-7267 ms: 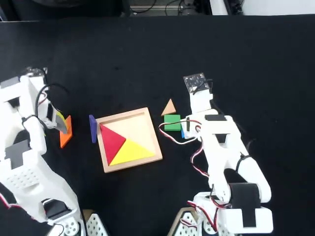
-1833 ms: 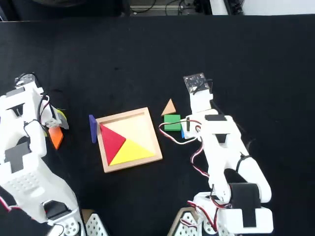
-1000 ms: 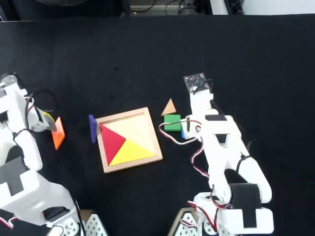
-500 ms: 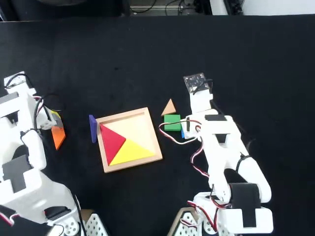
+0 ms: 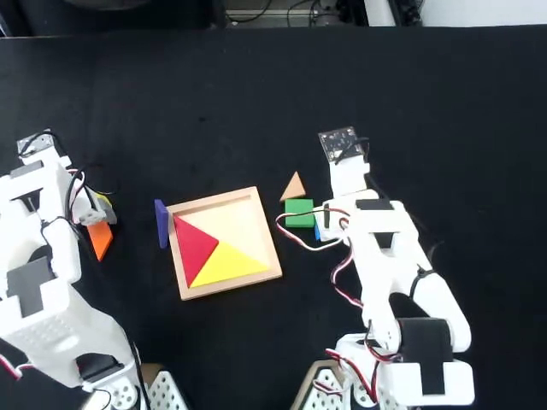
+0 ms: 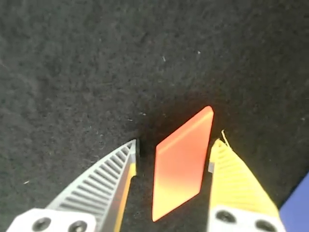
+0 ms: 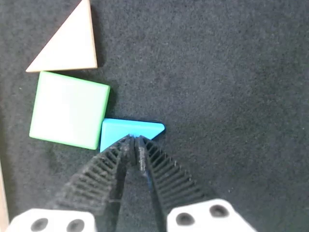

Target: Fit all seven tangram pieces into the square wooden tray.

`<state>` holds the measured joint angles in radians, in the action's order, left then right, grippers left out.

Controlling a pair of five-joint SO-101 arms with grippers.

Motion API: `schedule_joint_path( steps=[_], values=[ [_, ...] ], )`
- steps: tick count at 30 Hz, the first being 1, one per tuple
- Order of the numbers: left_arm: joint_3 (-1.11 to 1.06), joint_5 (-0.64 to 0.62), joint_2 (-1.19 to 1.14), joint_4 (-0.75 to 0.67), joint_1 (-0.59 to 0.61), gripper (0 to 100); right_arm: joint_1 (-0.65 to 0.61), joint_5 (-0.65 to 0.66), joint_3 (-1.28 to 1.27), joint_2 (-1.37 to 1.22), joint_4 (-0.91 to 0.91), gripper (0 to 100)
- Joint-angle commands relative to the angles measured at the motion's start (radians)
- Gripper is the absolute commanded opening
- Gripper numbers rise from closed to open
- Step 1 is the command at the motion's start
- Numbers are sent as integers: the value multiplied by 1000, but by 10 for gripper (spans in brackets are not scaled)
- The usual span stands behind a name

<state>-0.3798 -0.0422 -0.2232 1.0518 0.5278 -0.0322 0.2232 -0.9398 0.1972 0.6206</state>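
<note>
The square wooden tray holds a red triangle and a yellow triangle. A dark blue piece lies along its left outer edge. Further left lies an orange parallelogram on the black cloth. My left gripper is open, with one finger on each side of it. To the tray's right are a tan triangle, a green square and a light blue triangle. My right gripper is shut, its tips over the light blue triangle.
Black cloth covers the table, with wide room behind the tray. The right arm's white body and its red and white cables lie close to the green square. The dark blue piece shows at the corner of the left wrist view.
The left arm has shifted about at the table's left side, and the orange parallelogram has ended up further left and slightly nearer the front. The right arm has stayed still.
</note>
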Motion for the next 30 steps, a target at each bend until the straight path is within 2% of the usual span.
schedule_joint_path(
  steps=[1, 11, 15, 22, 26, 30],
  values=[
    [85, -5, 44, 97, 4, 245, -20, 8, 35, -7, 11, 12],
    [96, 71, 84, 124, 59, 245, -21, 8, 35, -7, 11, 12],
    [105, 71, 43, 120, 51, 245, -21, 8, 35, -7, 11, 12],
    [108, 64, -71, 23, 51, 245, -21, 8, 35, -7, 11, 12],
    [154, 63, -101, 34, 51, 244, -21, 8, 35, -7, 11, 12],
    [165, 61, -109, 34, 30, 168, -21, 8, 35, -7, 11, 12]
  ],
)
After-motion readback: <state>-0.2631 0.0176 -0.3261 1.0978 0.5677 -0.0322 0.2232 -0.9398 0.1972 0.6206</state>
